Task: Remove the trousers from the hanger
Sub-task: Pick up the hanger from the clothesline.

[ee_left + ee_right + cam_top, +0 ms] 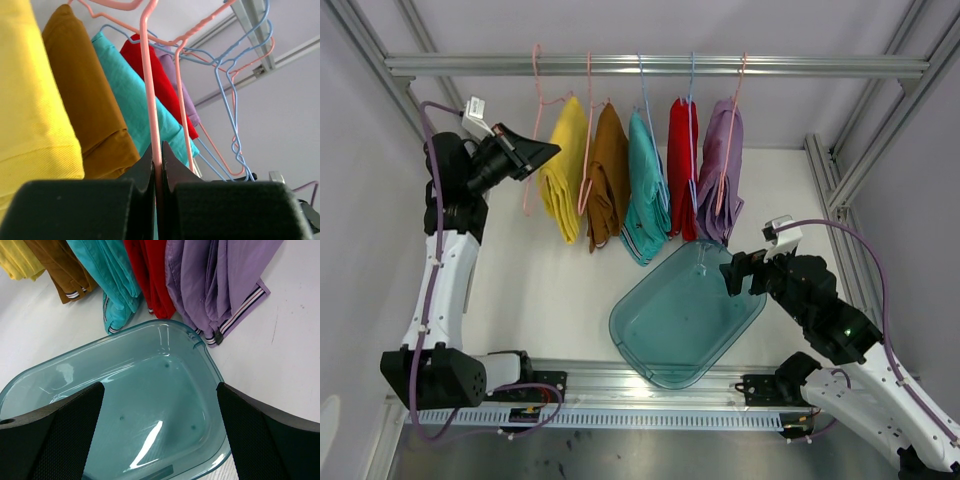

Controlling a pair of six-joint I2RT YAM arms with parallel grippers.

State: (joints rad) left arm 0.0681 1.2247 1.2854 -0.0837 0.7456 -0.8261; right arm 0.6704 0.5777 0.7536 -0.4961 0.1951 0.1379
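Step one: pinching pink hanger tight w/ L gripper, upper left. Holding R gripper wide open, empty, over teal tub, lower mid. Five trousers hung top mid. Next, prob: grab yellow pair, pull off.

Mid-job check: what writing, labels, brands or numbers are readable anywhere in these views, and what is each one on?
None: no text can be read in any view.
Lilac trousers: a small dark tab at the hem, with no legible lettering.
Teal tub: plain, with no mark.
Pink hanger in the left claw: bare wire, with no text.
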